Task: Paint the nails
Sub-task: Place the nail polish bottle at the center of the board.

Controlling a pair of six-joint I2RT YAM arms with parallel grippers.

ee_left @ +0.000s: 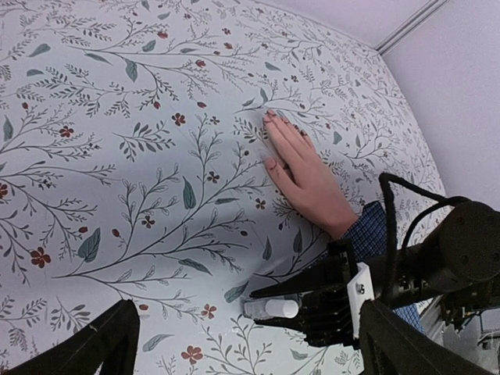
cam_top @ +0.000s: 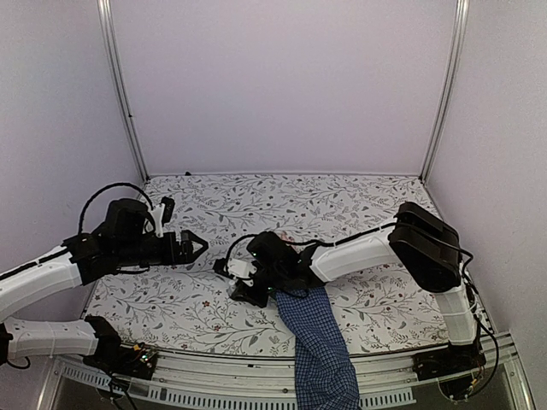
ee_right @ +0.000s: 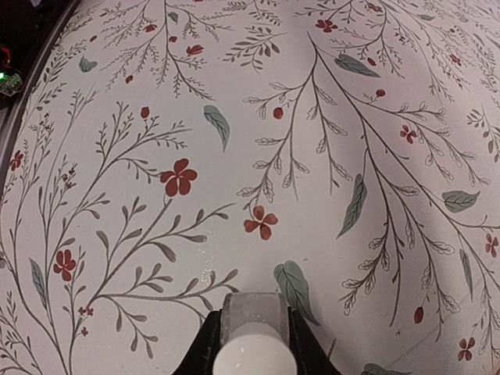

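Nails [ee_left: 271, 117] visible only from left wrist; right jaws tight around white-capped vial [ee_right: 255, 336], left jaws wide, empty

The sleeve [cam_top: 318, 342] is lying on the table [cam_top: 171, 299] from the near edge at 6 o'clock toward the centre, the hand [ee_left: 306, 176] resting flat beyond its cuff, the nails [ee_left: 271, 117] at the far end. The right gripper [cam_top: 232, 272], a small cylinder [ee_left: 273, 308] sitting between its fingers, is standing at the sleeve's 10 o'clock. The left gripper [cam_top: 201, 245] is hanging at 10 o'clock of that, apart.
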